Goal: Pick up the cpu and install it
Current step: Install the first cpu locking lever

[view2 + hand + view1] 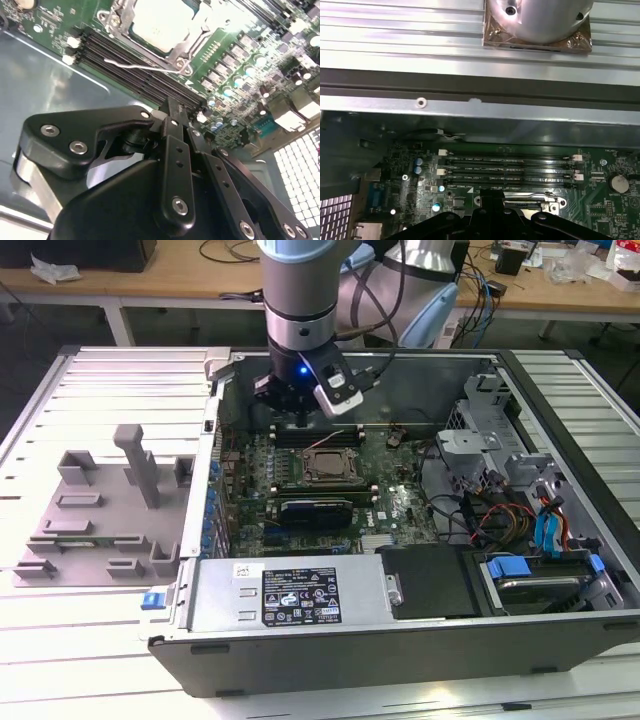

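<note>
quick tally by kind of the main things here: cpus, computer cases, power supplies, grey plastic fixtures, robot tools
cpu: 1
computer case: 1
power supply: 1
grey plastic fixture: 1
tool: 1
total: 5

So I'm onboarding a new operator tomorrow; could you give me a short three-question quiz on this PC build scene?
1. True or false: the cpu lies in the motherboard socket.
2. Which is nearest the gripper in the exterior view? A) the memory slots B) the blue-tabbed drive bay C) the grey fixture
3. Fill in: the grey fixture sits outside the open computer case, on the exterior view's ____.

Key: 1 true; 2 A; 3 left.
</note>
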Robot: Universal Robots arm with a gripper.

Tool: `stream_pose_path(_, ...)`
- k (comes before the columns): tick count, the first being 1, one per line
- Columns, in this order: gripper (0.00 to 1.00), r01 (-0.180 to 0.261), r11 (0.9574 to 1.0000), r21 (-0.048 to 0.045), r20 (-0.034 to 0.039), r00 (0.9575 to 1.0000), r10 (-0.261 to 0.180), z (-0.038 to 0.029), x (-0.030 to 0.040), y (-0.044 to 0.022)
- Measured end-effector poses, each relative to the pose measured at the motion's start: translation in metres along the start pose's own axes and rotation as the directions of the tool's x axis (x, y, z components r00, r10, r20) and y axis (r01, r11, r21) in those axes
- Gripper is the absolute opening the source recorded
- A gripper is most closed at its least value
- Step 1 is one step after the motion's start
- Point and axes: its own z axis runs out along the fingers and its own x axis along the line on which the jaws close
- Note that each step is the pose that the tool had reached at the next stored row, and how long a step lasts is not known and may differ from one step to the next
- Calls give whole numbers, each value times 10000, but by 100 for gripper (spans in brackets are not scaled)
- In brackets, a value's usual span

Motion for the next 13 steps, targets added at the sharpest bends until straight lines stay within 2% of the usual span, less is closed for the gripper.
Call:
stream_pose_path(2, 11, -18, 10000, -1, -64, 10000, 18, 10, -78, -6)
stream_pose_path(5, 11, -39, 10000, -2, -124, 9999, 39, 31, -151, -15)
stream_pose_path(10, 11, -460, 9989, 27, -26, 9989, 460, 119, -193, -40)
stream_pose_path(13, 11, -460, 9989, 28, -25, 9989, 460, 121, -194, -40)
